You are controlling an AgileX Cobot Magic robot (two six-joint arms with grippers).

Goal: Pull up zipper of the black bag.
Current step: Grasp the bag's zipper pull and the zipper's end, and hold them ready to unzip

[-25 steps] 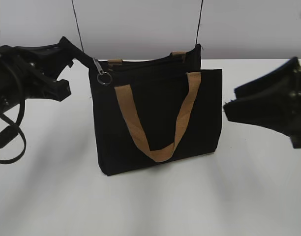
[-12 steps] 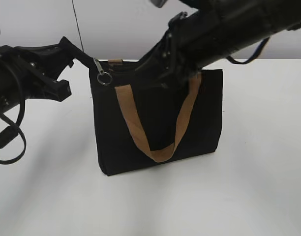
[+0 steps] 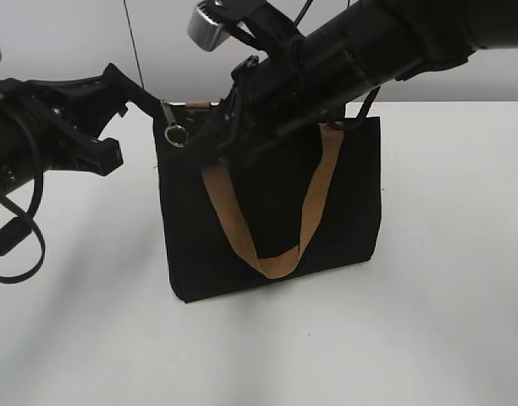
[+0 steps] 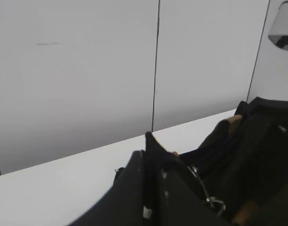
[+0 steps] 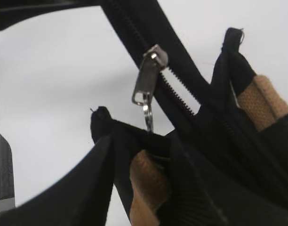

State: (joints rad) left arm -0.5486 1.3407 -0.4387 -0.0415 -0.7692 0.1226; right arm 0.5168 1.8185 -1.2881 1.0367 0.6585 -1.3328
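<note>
The black bag [image 3: 267, 211] stands upright on the white table, with a tan handle [image 3: 276, 254] hanging down its front. The zipper runs along its top edge, and its silvery pull tab [image 3: 175, 127] with a ring hangs at the top left corner. My left gripper [image 3: 142, 98] is shut on the black fabric end of the bag's top left corner [image 4: 148, 141]. My right gripper [image 3: 212, 145] reaches across the bag's top to just right of the pull. In the right wrist view the pull [image 5: 145, 80] hangs on the zip line [image 5: 181, 96], just beyond my open jaws [image 5: 140, 141], which straddle the bag's edge and a tan strap.
The white table [image 3: 428, 321] stretches in front of and beside the bag. A pale wall with thin dark seams [image 4: 156, 66] stands close behind. The right arm [image 3: 369, 51] lies over the bag's top edge. A black cable loop [image 3: 13, 245] hangs under the left arm.
My right arm has swung in from the right edge across the bag's top to its left end, next to the pull tab. The left gripper and the bag have stayed put.
</note>
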